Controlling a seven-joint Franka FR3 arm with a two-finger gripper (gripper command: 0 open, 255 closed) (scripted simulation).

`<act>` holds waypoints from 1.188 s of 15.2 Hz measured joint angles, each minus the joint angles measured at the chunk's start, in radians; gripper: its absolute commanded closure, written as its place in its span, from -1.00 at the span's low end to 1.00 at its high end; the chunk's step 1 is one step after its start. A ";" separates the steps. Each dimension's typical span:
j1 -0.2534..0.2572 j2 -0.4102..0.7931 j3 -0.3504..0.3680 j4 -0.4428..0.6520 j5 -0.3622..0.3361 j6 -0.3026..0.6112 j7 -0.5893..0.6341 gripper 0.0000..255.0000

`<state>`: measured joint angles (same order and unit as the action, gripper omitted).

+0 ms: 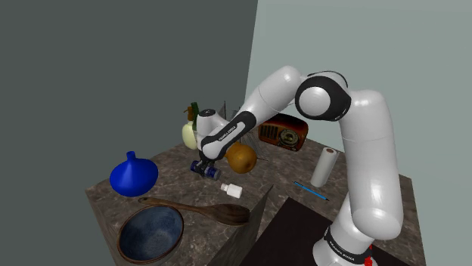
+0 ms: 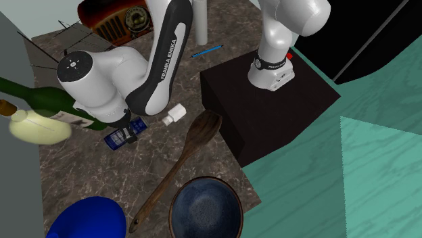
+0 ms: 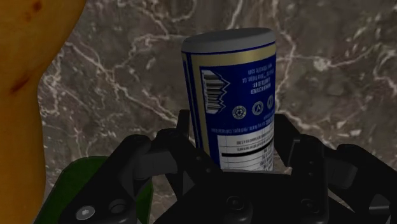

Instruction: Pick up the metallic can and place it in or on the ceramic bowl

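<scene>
the white arm (image 1: pixel 333 113) reaches from its black stand (image 2: pixel 270 108) toward the shoulder view's left and bends down over the dark marbled table (image 1: pixel 106 196). the jaws are closed part way on the blue can (image 3: pixel 232 95): in the wrist view one black finger (image 3: pixel 184 137) presses each side of its labelled body, and the grey end cap points away from the hand. in the second exterior view the can (image 2: pixel 125 135) lies on its side low at the table, half under the wrist; whether it rests on the stone or hangs just off it, i cannot tell.

the dark blue bowl (image 1: pixel 151 233) with a brown rim sits at the near left corner in the shoulder view, well apart from the can. a wooden spoon (image 1: pixel 204 210) lies between them, and a small white bottle (image 1: pixel 231 190) lies on its side just beside the can. a round orange fruit (image 1: pixel 242 158) stands right of the jaws. a blue vase (image 1: pixel 133 175) stands to the left. farther back are a green bottle (image 2: pixel 34 98), a brown radio (image 1: pixel 284 132), a white paper roll (image 1: pixel 324 166) and a blue pen (image 1: pixel 312 190).
</scene>
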<state>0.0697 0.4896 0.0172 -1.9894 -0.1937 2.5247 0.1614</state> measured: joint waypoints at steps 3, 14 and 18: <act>-0.001 -0.023 0.003 -0.001 0.004 -0.022 -0.004 1.00; -0.007 -0.124 0.014 0.009 0.025 -0.132 -0.028 1.00; -0.009 -0.156 0.017 0.022 0.032 -0.177 -0.036 1.00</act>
<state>0.0611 0.3332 0.0341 -1.9677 -0.1616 2.3476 0.1253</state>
